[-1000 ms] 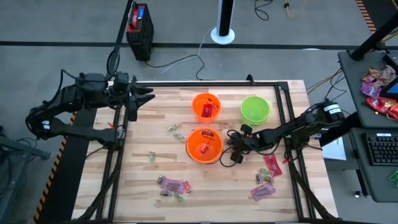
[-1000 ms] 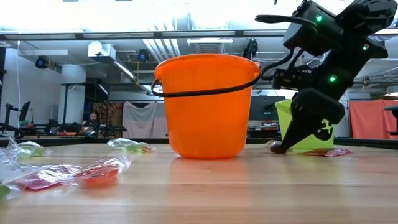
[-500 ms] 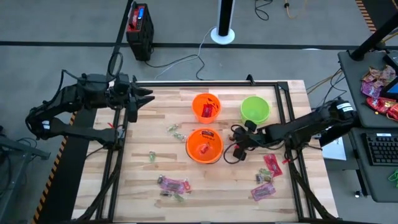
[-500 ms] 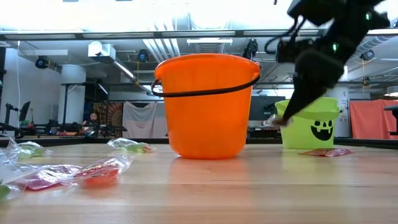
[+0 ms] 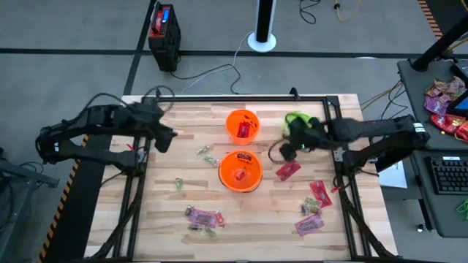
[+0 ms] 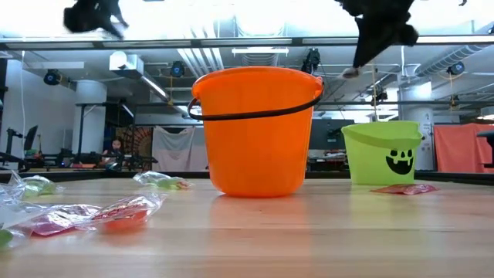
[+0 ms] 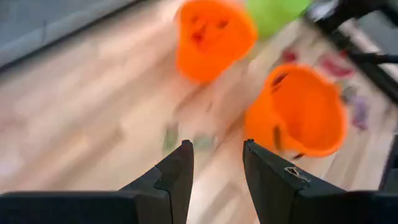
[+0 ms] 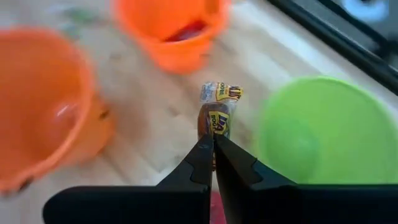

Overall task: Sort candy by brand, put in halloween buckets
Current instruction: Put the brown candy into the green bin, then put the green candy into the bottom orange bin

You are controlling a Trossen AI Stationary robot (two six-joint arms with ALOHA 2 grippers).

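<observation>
Now the right gripper [image 8: 213,155] is pinched tight on a small brown candy [image 8: 217,115] with yellow letters too blurry to read, up beside the green bucket [image 5: 300,126] near the table's back edge. A second ago it was down by the near orange bucket [image 5: 240,170]. The left gripper [image 7: 216,163] hangs half open over bare wood

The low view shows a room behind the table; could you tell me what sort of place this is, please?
Probably a robotics lab or workshop: exposed ceiling ducts, a framed wooden worktable, and a keyboard on a side desk.
</observation>
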